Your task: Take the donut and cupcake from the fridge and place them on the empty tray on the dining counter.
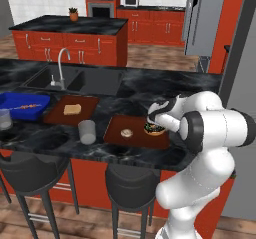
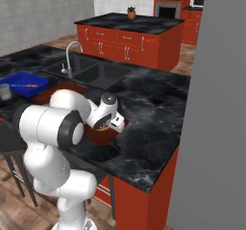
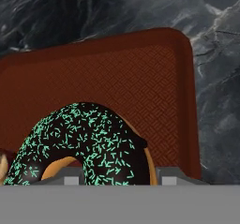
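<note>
The two-finger gripper is clenched on the chocolate-iced ring donut with teal sprinkles, held low at the right edge of the flat dark red-brown rectangular tray. The tiny cream-topped cupcake is seen at the tray's middle, on the black marble-patterned dining counter.

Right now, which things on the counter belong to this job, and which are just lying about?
Job: donut at the tool; cupcake on the tray; dining counter.

Lying about: tray with bread slice; blue tray; grey cup; glass; sink.
</note>
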Tool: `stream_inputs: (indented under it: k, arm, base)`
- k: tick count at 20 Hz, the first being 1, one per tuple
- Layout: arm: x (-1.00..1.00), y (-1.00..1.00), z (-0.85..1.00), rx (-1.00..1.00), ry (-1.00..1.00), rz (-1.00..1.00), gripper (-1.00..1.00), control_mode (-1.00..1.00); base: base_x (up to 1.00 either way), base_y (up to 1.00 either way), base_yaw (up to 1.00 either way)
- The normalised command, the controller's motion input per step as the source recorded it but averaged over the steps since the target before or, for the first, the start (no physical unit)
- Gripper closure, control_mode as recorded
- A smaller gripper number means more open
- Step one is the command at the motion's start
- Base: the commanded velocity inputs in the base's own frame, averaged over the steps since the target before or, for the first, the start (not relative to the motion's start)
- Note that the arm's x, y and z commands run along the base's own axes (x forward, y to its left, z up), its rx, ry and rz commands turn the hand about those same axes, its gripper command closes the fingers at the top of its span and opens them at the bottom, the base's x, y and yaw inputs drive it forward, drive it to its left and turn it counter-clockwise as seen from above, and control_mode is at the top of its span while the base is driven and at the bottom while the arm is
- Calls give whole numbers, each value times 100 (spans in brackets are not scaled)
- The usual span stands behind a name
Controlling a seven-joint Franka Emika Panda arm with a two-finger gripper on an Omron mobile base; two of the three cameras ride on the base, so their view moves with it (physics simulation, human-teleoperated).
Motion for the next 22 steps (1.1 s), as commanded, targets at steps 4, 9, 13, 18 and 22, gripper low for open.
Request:
stream_inputs:
  k: [4,9,13,18,22]
  arm:
    - [29,0,-29,0,0,0,100,-100]
    - [24,0,-30,0,0,0,100,-100]
    - [20,0,-30,0,0,0,100,-100]
    - [18,0,-23,-1,0,0,100,-100]
    - [4,6,-11,-1,0,0,-100,-100]
  base:
    - [0,0,0]
    - [0,0,0]
    - [0,0,0]
    - [0,0,0]
    - [0,0,0]
